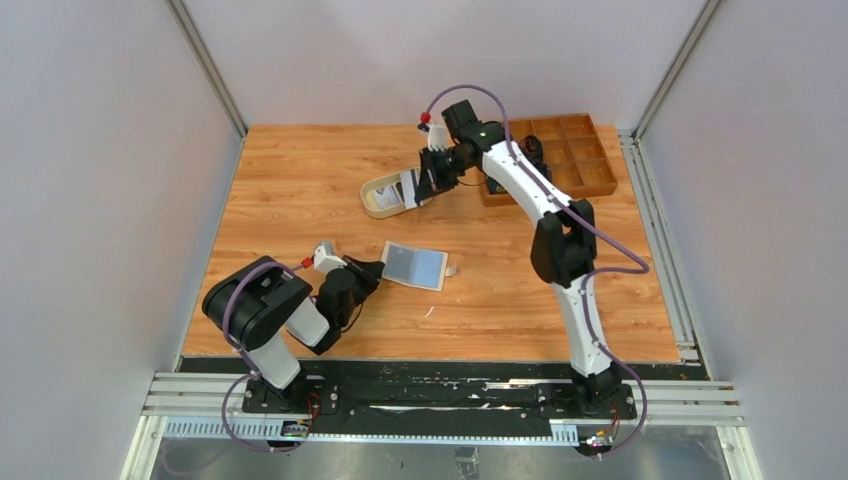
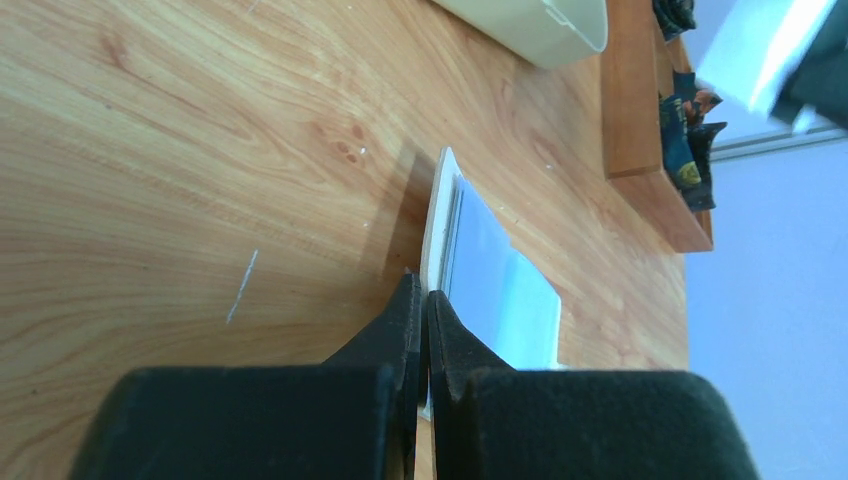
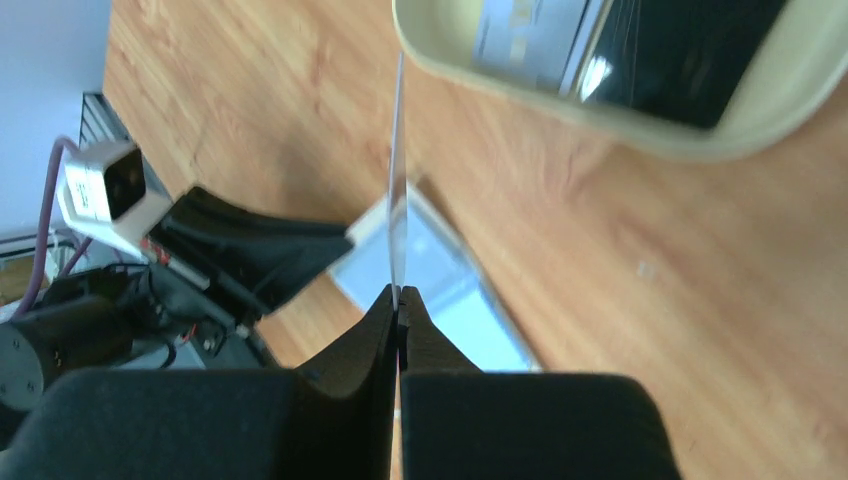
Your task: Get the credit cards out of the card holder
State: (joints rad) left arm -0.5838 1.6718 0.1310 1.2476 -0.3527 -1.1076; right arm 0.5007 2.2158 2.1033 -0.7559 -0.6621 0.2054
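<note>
1. Left end effector [image 2: 425,300] is closed, pinching the left edge of the open card holder [image 1: 413,265], which is held a little above the worktop [image 1: 300,180], near centre.
2. Right end effector [image 3: 398,300] is closed on a white credit card [image 3: 397,170], held above the right end of the oval tray [image 1: 375,205], farther back.
3. The tray holds a black credit card [image 3: 670,50] and a light credit card [image 3: 525,35].
4. Wooden compartment box [image 1: 560,155] sits far right.

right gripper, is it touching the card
Touching. The right wrist view shows the card edge-on, its lower end pinched between the shut fingers of the right gripper.
</note>
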